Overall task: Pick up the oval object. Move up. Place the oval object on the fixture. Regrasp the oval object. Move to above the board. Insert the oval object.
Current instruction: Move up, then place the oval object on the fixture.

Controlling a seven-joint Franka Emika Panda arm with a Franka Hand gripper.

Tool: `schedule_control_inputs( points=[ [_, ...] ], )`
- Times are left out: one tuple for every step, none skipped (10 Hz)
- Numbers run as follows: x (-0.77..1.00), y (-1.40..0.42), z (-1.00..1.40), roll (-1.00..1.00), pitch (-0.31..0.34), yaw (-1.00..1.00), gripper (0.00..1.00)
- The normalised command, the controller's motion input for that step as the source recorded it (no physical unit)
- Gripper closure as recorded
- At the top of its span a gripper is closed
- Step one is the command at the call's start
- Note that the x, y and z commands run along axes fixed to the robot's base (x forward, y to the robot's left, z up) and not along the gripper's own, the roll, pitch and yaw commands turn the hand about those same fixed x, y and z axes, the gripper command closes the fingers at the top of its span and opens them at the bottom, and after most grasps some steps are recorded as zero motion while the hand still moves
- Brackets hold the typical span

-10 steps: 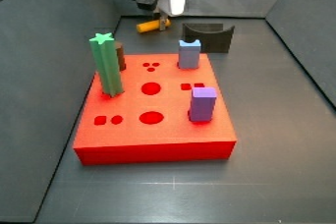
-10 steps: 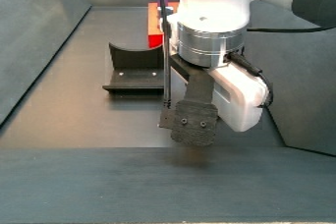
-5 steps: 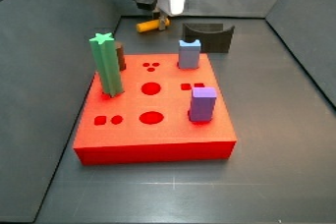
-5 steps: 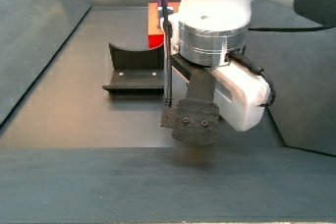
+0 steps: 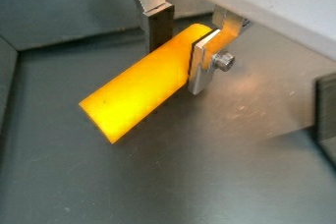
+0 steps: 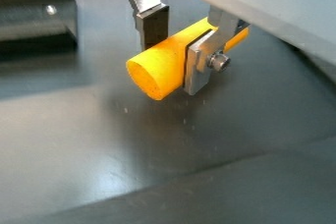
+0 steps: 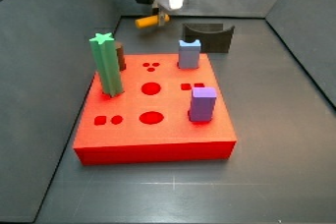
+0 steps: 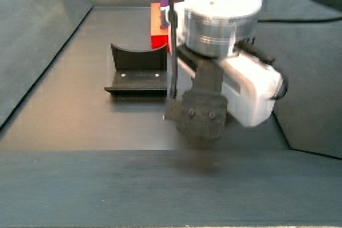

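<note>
Over the dark floor (image 5: 250, 159), the gripper (image 5: 184, 43) clamps the oval object (image 5: 147, 83) near 1 end; it could tilt or slip approaching the fixture (image 7: 210, 37).

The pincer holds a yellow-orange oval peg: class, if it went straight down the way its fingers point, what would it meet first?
Probably the bare dark grey floor. The pincer is shut on the yellow-orange oval peg lying crosswise, with nothing visible beneath. The dark fixture and red board stand off to the side, though depth is unclear.
</note>
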Motion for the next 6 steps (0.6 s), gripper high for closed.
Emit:
schedule_control_inputs(
  points=[
    [0.0,-0.04,0.62,0.01,0.034,0.04,1.0],
    [0.0,-0.02,0.45,0.04,0.07,0.02,1.0],
    [-0.01,-0.01,0.32,0.06,0.094,0.01,1.0],
    [-0.01,-0.01,0.24,0.08,0.104,0.01,1.0],
    [0.0,0.0,1.0,0.0,0.0,0.0,1.0],
    [0.0,0.0,1.0,0.0,0.003,0.0,1.0]
  ],
)
